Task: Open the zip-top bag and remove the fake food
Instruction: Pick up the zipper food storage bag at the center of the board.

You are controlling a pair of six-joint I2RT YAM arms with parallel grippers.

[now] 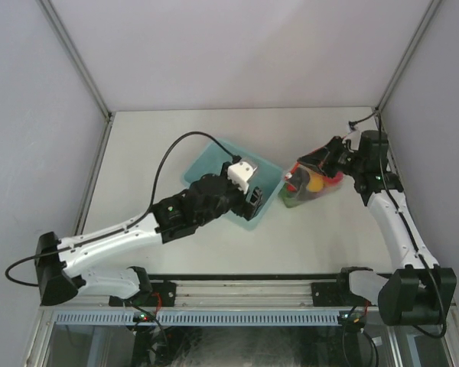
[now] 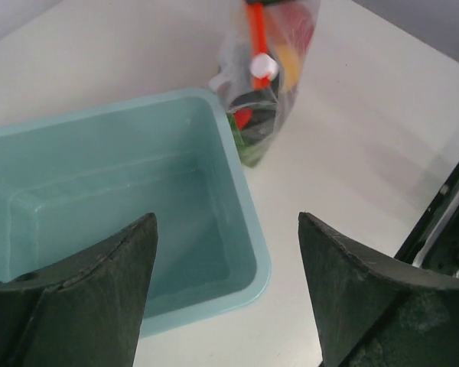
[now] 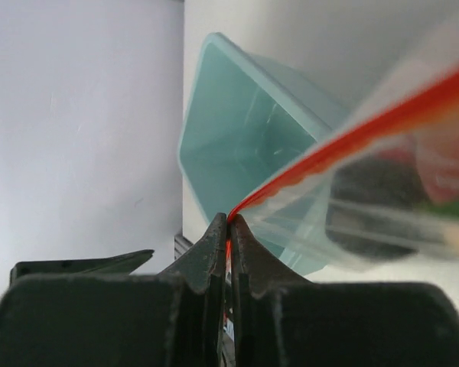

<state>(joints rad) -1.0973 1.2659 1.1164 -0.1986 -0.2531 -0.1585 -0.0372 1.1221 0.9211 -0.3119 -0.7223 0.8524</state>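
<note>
Left part of the counter: light teal bin, set cornerwise. Above its right corner, left end effector, jaws spread wide, gripping nothing, pointed across the rim toward the bag.

Just right of the bin, right of the counter's middle and well off every edge: zip-top bag, close against the bin's corner. Lower end seemingly resting on the counter, zip edge raised. Orange-red zip strip running up the bag, white slider at its lower visible end. Fake food inside: yellow, red, green and dark pieces packed together. None seen outside the bag. No telling from these views whether the zip is parted anywhere.

Further right: right end effector, pressed together partway along the zip strip, pinching the bag's top edge and holding it taut.

Judged step: opening, not yet done. Bag presented, second grip lacking. Next move calls for bringing the left end effector onto the slider or the free lip, closing there, then drawing away from the right pinch. Needs a firm right hold, with thin crinkly film likely to slip or twist.
</note>
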